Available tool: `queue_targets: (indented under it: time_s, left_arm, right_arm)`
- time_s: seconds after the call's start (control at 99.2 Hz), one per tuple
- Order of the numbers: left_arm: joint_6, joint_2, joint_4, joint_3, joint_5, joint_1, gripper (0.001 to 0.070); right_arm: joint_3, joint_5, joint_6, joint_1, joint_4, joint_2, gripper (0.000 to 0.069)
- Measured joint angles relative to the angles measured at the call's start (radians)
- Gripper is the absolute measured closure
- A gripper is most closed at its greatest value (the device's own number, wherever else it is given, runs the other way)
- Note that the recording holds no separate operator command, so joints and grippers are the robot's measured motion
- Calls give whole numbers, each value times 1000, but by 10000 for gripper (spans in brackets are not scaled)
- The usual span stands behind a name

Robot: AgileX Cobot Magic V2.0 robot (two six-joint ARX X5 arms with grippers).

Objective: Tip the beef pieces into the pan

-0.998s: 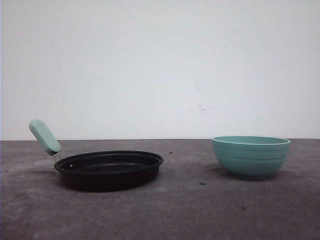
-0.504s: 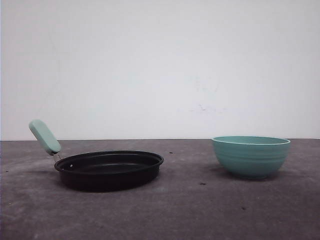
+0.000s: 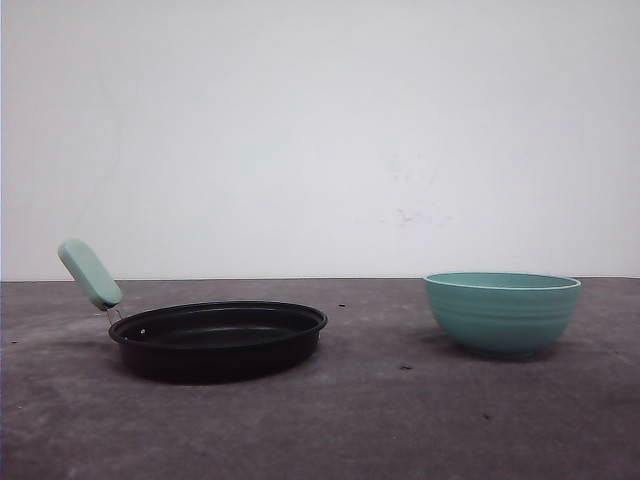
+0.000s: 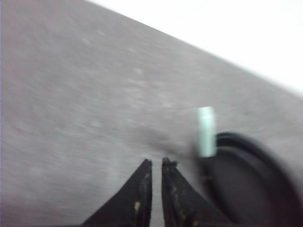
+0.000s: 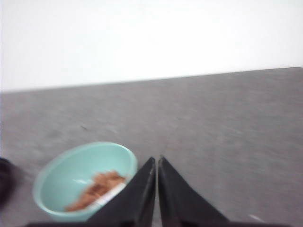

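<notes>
The black pan (image 3: 218, 338) rests on the table's left side, its mint-green handle (image 3: 89, 273) raised toward the far left. In the left wrist view the pan (image 4: 251, 189) and handle (image 4: 206, 131) appear blurred, just beside my left gripper (image 4: 156, 163), which is shut with only a thin slit between its fingers and holds nothing. The beef pieces (image 5: 97, 189) lie in a teal bowl (image 5: 80, 179), which stands on the right side of the table (image 3: 501, 311). My right gripper (image 5: 156, 160) is shut and empty, above the table beside that bowl.
The grey table (image 3: 380, 420) runs to a plain white wall (image 3: 320, 130). A few small dark specks (image 3: 405, 367) lie on the surface between pan and bowl.
</notes>
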Motion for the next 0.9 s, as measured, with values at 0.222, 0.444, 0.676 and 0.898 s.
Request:
queue_targets:
  time_s: [0.222, 0.444, 0.676, 0.898]
  left_arm:
    - [-153, 0, 58, 4, 87, 0, 698]
    - [-171, 101, -163, 240, 43, 0, 697]
    - [-59, 417, -153, 633, 71, 0, 697]
    - [53, 710, -233, 1007, 128, -10, 697]
  right_arm:
    - [19, -39, 178, 0, 47, 0, 683]
    - [310, 13, 222, 0, -217, 49, 683]
    - [698, 14, 77, 0, -338, 275, 683]
    - [1055, -7, -6, 0, -486, 548, 683]
